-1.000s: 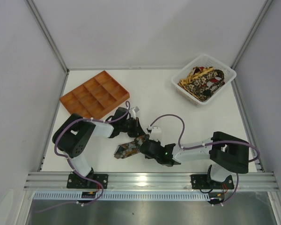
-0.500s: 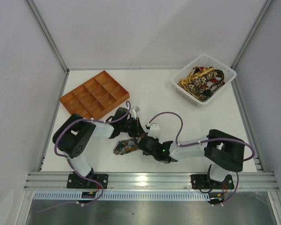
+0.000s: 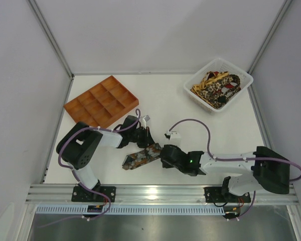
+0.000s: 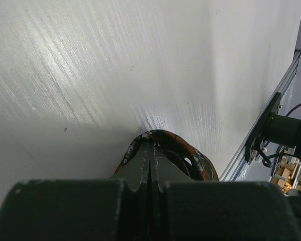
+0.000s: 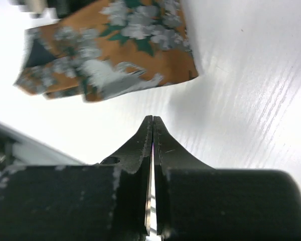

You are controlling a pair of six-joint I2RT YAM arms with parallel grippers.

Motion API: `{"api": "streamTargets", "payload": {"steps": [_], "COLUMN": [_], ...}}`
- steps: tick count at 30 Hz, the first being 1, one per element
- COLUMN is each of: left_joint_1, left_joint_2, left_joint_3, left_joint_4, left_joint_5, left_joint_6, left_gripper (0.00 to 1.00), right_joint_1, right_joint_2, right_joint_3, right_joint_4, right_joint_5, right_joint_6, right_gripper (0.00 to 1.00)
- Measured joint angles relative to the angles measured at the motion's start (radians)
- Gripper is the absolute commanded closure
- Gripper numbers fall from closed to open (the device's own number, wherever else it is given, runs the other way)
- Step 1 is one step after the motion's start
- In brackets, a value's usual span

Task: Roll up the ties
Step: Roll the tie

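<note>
A tie (image 3: 139,157) with a rust-orange, black and pale floral pattern lies partly folded on the white table near the front, between both arms. My left gripper (image 3: 149,142) comes at its upper right end from the left. In the left wrist view the tie (image 4: 193,154) curls in a loop tightly over the tips of that gripper (image 4: 151,143), which is shut on it. My right gripper (image 3: 162,151) is shut and holds nothing. In the right wrist view its tips (image 5: 153,119) stop just short of the tie's (image 5: 110,45) lower edge.
A white basket (image 3: 221,61) at the back right holds more patterned ties (image 3: 215,86) in a heap. An orange compartment tray (image 3: 101,100) sits at the back left, just behind the left arm. The metal rail (image 3: 160,191) runs along the front edge.
The right arm has swung its elbow and base link out to the right, and its gripper has drawn back slightly from the tie. The tie has shifted a little; the left gripper has barely moved.
</note>
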Motion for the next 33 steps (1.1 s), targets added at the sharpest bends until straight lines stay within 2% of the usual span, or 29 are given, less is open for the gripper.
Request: {"api": "streamTargets", "payload": {"steps": [5, 9, 13, 21, 27, 33], "left_joint_1": [0.000, 0.000, -0.001, -0.001, -0.001, 0.000], "left_joint_2": [0.000, 0.000, 0.000, 0.000, 0.000, 0.000], "left_joint_3": [0.008, 0.008, 0.008, 0.009, 0.009, 0.009], "left_joint_4": [-0.013, -0.014, -0.014, -0.014, -0.014, -0.013], "left_joint_5": [0.000, 0.000, -0.001, -0.001, -0.001, 0.000], "left_joint_6": [0.011, 0.015, 0.018, 0.018, 0.019, 0.019], "left_gripper": [1.00, 1.00, 1.00, 1.00, 0.99, 1.00], "right_joint_1": [-0.054, -0.211, -0.362, -0.436, -0.467, -0.489], "right_joint_2": [-0.145, -0.185, -0.100, 0.126, 0.215, 0.278], "right_joint_3": [-0.010, 0.002, 0.062, 0.090, 0.077, 0.079], "right_joint_4": [-0.008, 0.035, 0.084, 0.235, 0.359, 0.451], "right_joint_5": [-0.110, -0.345, -0.608, -0.996, -1.144, -1.204], "right_joint_6": [-0.075, -0.175, -0.256, -0.311, -0.296, -0.282], "right_gripper": [1.00, 1.00, 1.00, 1.00, 1.00, 1.00]}}
